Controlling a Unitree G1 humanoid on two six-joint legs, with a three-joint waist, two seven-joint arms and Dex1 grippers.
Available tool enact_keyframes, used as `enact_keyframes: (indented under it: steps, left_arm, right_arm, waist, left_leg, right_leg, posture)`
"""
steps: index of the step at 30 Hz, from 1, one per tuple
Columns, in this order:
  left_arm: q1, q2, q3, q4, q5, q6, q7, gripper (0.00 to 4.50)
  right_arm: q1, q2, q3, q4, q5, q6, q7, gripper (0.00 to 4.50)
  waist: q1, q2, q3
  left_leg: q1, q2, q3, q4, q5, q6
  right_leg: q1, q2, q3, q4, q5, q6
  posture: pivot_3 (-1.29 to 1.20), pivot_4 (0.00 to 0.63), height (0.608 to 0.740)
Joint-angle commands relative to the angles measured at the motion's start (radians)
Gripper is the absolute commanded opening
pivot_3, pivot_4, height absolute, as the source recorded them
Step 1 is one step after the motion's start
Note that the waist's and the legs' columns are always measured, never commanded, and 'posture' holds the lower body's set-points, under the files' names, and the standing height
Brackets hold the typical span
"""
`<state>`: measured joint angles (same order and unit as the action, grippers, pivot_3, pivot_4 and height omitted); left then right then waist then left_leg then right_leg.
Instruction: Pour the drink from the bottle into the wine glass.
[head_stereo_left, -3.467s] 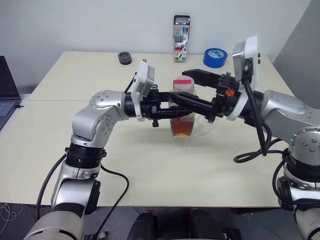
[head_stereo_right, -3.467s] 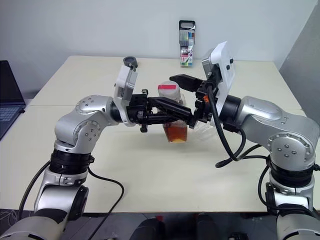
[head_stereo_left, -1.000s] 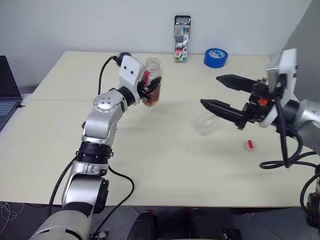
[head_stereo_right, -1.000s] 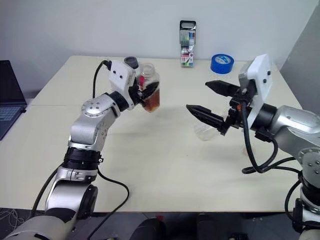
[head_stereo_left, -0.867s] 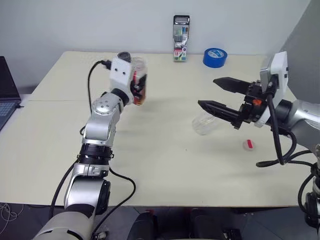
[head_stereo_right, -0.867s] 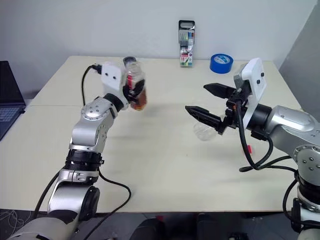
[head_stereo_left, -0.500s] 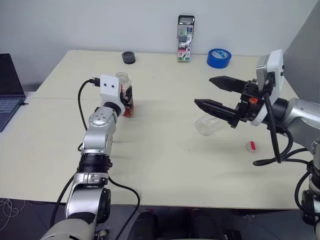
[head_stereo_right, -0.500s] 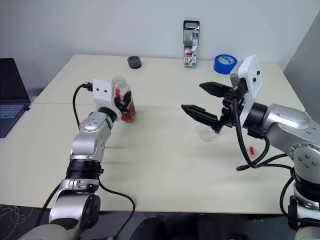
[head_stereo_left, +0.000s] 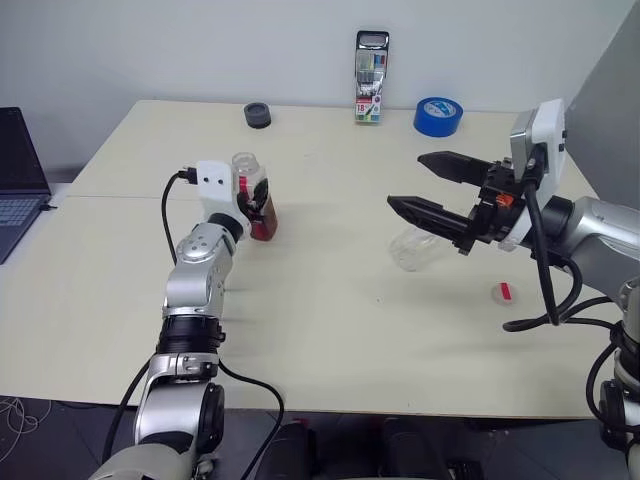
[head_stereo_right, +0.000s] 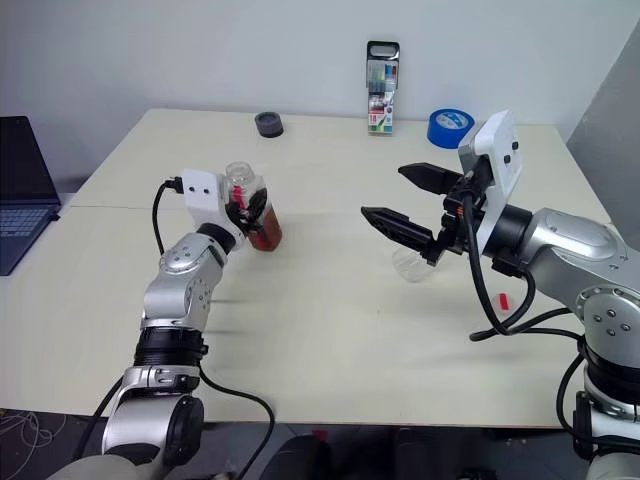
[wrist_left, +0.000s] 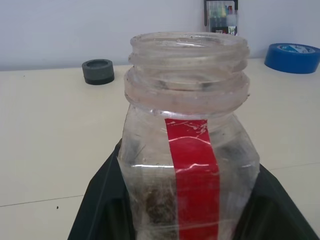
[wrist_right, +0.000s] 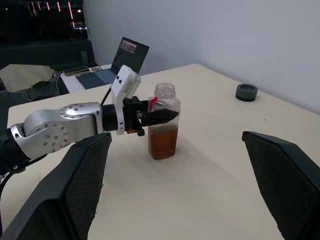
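Seen from the head: clamping the uncapped bottle (head_stereo_left: 247, 170) in the left gripper (head_stereo_left: 258, 196), upright on the desk (head_stereo_left: 330, 340) with the drink (head_stereo_left: 264, 226) sitting in its lower part, and holding the right gripper (head_stereo_left: 405, 180) spread wide, well apart from it, just above the wine glass (head_stereo_left: 415, 248) lying on its side. Seen from the left wrist: pressing black fingers (wrist_left: 100, 210) against both sides of the bottle, open mouth rising beyond them. Seen from the right wrist: facing the bottle far ahead, between widely parted fingers.

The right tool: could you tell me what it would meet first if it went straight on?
Probably the bottle, which stands near the middle of its wrist view, held by the left tool. The table between looks free, though depth is hard to judge.
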<state>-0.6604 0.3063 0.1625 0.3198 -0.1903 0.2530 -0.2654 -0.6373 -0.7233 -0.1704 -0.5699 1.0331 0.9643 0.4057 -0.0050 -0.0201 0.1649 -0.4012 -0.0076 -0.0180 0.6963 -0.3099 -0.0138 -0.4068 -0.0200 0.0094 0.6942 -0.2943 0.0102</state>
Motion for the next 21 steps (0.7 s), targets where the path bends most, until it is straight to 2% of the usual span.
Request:
enact_keyframes:
  steps: [1,5,6,10,16,21]
  left_arm:
    - [0.003,0.011,0.0,-0.046,-0.005,-0.007,-0.018,3.09]
    - [0.023,0.002,0.001,-0.061,-0.002,0.003,-0.007,4.32]
    - [0.036,-0.001,0.001,-0.07,0.0,0.008,0.001,4.47]
    - [0.13,-0.01,-0.003,-0.155,0.015,0.041,0.039,4.47]
    - [0.32,0.002,-0.012,-0.404,-0.01,0.205,0.037,4.47]
    - [0.448,0.062,-0.038,-0.622,-0.069,0.354,-0.052,4.47]
  right_arm:
    - [-0.008,-0.004,-0.002,-0.017,-0.024,-0.032,0.009,4.5]
    - [0.001,0.009,-0.01,-0.013,-0.021,-0.028,-0.003,4.5]
    - [0.007,0.011,-0.012,-0.013,-0.024,-0.028,-0.006,4.5]
    - [0.053,0.018,-0.026,-0.04,-0.019,-0.027,-0.03,4.5]
    - [0.195,0.029,-0.057,-0.12,-0.003,-0.027,-0.089,4.5]
    - [0.381,-0.077,-0.063,-0.16,-0.148,-0.092,-0.007,4.5]
  waist:
    - [0.0,0.0,0.0]
    - [0.0,0.0,0.0]
    - [0.0,0.0,0.0]
    - [0.0,0.0,0.0]
    - [0.001,0.0,0.0]
    - [0.003,0.0,0.0]
  left_leg:
    - [0.0,0.0,0.0,0.0,0.0,0.0]
    - [0.0,0.0,0.0,0.0,0.0,0.0]
    - [0.0,0.0,0.0,0.0,0.0,0.0]
    - [0.0,0.0,0.0,0.0,0.0,0.0]
    - [0.0,0.0,0.0,-0.001,0.0,0.0]
    - [0.001,0.0,0.0,-0.001,0.0,0.0]
  right_leg:
    - [0.0,0.0,0.0,0.0,0.0,0.0]
    - [0.0,0.0,0.0,0.0,0.0,0.0]
    - [0.0,0.0,0.0,0.0,0.0,0.0]
    - [0.0,0.0,0.0,0.0,0.0,0.0]
    - [0.0,0.0,0.0,0.0,0.0,0.0]
    - [0.001,0.0,0.0,0.0,0.0,0.0]
  posture:
    - [0.0,0.15,0.74]
    - [0.0,0.15,0.74]
    - [0.0,0.15,0.74]
    - [0.0,0.15,0.74]
    - [0.0,0.15,0.74]
    - [0.0,0.15,0.74]
